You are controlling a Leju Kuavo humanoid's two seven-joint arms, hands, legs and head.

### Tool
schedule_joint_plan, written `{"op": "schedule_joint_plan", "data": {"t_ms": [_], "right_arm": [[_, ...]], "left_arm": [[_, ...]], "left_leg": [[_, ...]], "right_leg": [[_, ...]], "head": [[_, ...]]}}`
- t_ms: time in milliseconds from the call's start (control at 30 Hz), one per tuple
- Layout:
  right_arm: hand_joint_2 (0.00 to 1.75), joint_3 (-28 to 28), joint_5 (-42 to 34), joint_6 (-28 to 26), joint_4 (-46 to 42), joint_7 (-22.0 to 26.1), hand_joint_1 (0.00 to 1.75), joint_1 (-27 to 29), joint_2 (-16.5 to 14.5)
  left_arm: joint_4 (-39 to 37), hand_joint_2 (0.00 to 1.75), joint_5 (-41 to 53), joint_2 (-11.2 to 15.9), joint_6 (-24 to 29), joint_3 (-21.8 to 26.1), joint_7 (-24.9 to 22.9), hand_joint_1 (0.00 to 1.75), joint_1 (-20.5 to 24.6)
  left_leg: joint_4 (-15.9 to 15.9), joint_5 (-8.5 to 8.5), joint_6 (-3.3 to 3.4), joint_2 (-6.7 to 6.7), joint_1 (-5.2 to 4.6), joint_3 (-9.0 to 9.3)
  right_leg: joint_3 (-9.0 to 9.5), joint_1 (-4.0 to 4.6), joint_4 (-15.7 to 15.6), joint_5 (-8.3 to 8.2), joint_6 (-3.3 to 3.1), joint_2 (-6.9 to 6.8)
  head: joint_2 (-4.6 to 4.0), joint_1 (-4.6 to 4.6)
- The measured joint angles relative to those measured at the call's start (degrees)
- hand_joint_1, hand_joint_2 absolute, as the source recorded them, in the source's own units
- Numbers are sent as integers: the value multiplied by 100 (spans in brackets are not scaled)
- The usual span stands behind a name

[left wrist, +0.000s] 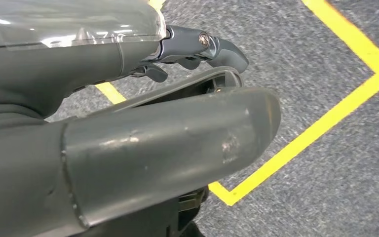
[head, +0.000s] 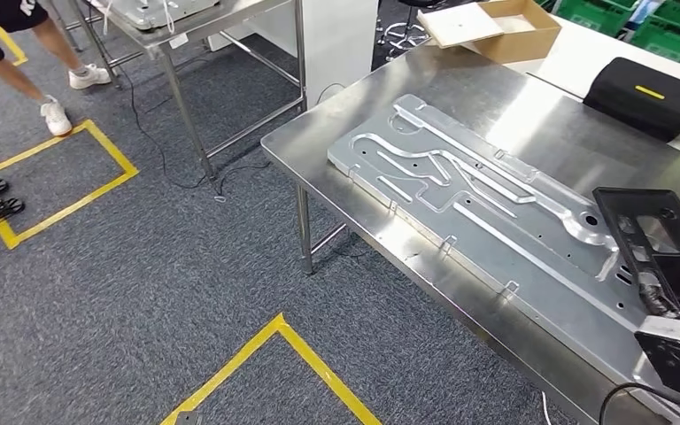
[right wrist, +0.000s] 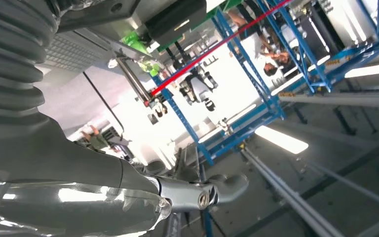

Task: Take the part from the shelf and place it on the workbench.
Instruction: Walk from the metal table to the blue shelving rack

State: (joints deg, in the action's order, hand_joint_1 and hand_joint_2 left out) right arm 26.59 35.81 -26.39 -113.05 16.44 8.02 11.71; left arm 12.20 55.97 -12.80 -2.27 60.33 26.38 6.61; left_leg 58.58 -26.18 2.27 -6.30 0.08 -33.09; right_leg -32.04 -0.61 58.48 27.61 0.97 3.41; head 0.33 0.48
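Observation:
The part is a black plastic frame [head: 651, 235] at the right end of the steel workbench [head: 496, 97], over the right end of a large grey metal plate [head: 487, 199]. My right hand [head: 673, 341] comes in at the bottom right corner and is open at the frame's near end. Whether the frame touches the plate I cannot tell. In the right wrist view that hand's [right wrist: 128, 197] thumb and one finger point up at the ceiling. My left hand [left wrist: 143, 123] hangs over the grey carpet with nothing in it, thumb and fingers [left wrist: 217, 47] apart.
A black case [head: 645, 93] and an open cardboard box [head: 496, 27] stand at the workbench's far side. A second steel table [head: 195, 22] is at the back left. A person's legs [head: 44, 62] are at the far left. Yellow tape lines [head: 301, 350] mark the carpet.

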Motion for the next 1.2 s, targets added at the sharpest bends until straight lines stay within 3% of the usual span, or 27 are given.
{"op": "schedule_joint_plan", "data": {"t_ms": [33,100,167,233,267,300,333,400,467,533,567,633,700,767,800,833,867,933,1000,1033,1067,1100,1133,1200], "right_arm": [[0,-22,44,-1,30,-17,0,-28,12],[0,-77,133,-2,82,-54,0,-71,21],[0,-113,197,-4,131,-80,0,-85,27],[0,-150,248,-7,184,-110,0,-101,34],[0,-175,267,-7,213,-124,0,-113,35],[0,-200,282,-8,237,-137,0,-126,38],[0,-222,295,-8,261,-147,0,-137,42],[0,-263,328,-8,300,-161,0,-166,55],[0,-314,371,-2,341,-187,0,-211,74],[0,-379,418,11,386,-221,0,-282,103],[0,-416,441,20,409,-238,0,-320,121],[0,-472,480,43,457,-269,0,-367,162],[0,-504,520,70,531,-304,0,-398,200],[0,-539,550,83,627,-338,0,-426,221],[0,-558,556,83,666,-346,0,-438,229],[0,-576,559,81,696,-349,0,-453,241],[0,-591,559,81,717,-351,0,-471,256],[0,-613,559,79,754,-353,0,-503,284],[0,-631,559,78,783,-360,0,-522,300],[0,-640,559,77,791,-363,0,-535,304],[0,-649,559,77,797,-366,0,-554,306],[0,-657,559,77,801,-366,0,-569,306],[0,-665,559,77,803,-366,0,-579,307],[0,-673,559,75,814,-367,0,-580,311]], "left_arm": [[0,0,2,2,2,-3,-3,0,-8],[0,0,4,6,7,-8,-8,0,-18],[0,0,5,8,9,-15,-11,0,-5],[0,0,13,8,10,-20,-14,0,4],[0,0,18,8,10,-21,-16,0,1],[0,0,23,8,11,-21,-18,0,-4],[0,0,29,9,13,-22,-20,0,-7],[0,0,44,14,19,-24,-25,0,3],[0,0,59,17,21,-26,-34,0,21],[0,0,65,19,21,-26,-46,0,23],[0,0,67,19,21,-26,-51,0,16],[0,0,77,17,21,-27,-59,0,22],[0,0,93,16,21,-31,-67,0,44],[0,0,103,16,21,-35,-79,0,54],[0,0,104,16,21,-37,-85,0,51],[0,0,105,16,21,-37,-90,0,48],[0,0,105,15,21,-38,-92,0,48],[0,0,105,14,21,-39,-97,0,59],[0,0,105,14,21,-40,-100,0,62],[0,0,105,14,21,-40,-101,0,54],[0,0,105,15,21,-40,-101,0,43],[0,0,105,15,21,-40,-101,0,36],[0,0,105,16,21,-40,-101,0,38],[0,0,105,16,21,-42,-101,0,53]], "left_leg": [[-3,6,-36,-29,6,-19],[138,-108,-91,137,-5,-102],[682,-429,-125,421,-7,-365],[1364,-703,-153,526,8,-693],[1510,-707,-165,548,12,-762],[1441,-607,-171,572,14,-723],[1159,-425,-168,617,15,-575],[402,-126,-127,857,-17,-190],[29,-52,-60,1015,-59,-15],[-3,-39,4,924,-73,-21],[-32,-20,32,863,-66,-12],[-95,29,93,744,-30,12],[-109,55,123,615,-9,5],[-100,61,131,462,-6,-2],[-90,60,129,382,-5,0],[-76,56,122,302,-2,4],[-58,49,110,223,4,6],[-14,41,55,76,6,-25],[1,60,-21,-55,23,-82],[-13,80,-62,-123,36,-103],[-12,80,-96,-116,39,-118],[28,45,-126,-10,29,-145],[159,-46,-150,151,17,-211],[741,-383,-175,485,14,-484]], "right_leg": [[2,-7,-21,-11,-28,-61],[29,-23,-91,-41,-97,-196],[46,-15,-125,-46,-151,-352],[47,3,-118,-31,-176,-516],[50,7,-112,-22,-181,-596],[54,9,-104,-10,-180,-671],[63,9,-93,5,-173,-743],[83,25,-53,51,-137,-874],[92,52,-20,86,-83,-985],[105,62,-22,99,-32,-1095],[116,51,-6,125,-3,-1076],[29,13,240,317,59,-790],[-285,-21,899,670,104,-456],[-573,-42,1446,819,130,-378],[-592,-54,1446,726,136,-370],[-509,-66,1229,532,135,-346],[-358,-81,864,301,131,-268],[-92,-102,230,31,114,6],[-25,-92,48,23,83,131],[-24,-83,34,18,57,71],[-14,-87,9,3,21,-1],[1,-93,-21,-11,-20,-73],[14,-97,-54,-26,-64,-157],[25,-77,-80,-28,-125,-326]], "head": [[0,-1],[0,-4],[0,-10],[0,-13],[0,-13],[0,-13],[0,-13],[0,-13],[0,-9],[0,-8],[0,-8],[0,-7],[0,-5],[0,-5],[0,-5],[0,-5],[0,-4],[0,-6],[0,-7],[0,-7],[0,-7],[0,-10],[0,-13],[0,-20]]}}
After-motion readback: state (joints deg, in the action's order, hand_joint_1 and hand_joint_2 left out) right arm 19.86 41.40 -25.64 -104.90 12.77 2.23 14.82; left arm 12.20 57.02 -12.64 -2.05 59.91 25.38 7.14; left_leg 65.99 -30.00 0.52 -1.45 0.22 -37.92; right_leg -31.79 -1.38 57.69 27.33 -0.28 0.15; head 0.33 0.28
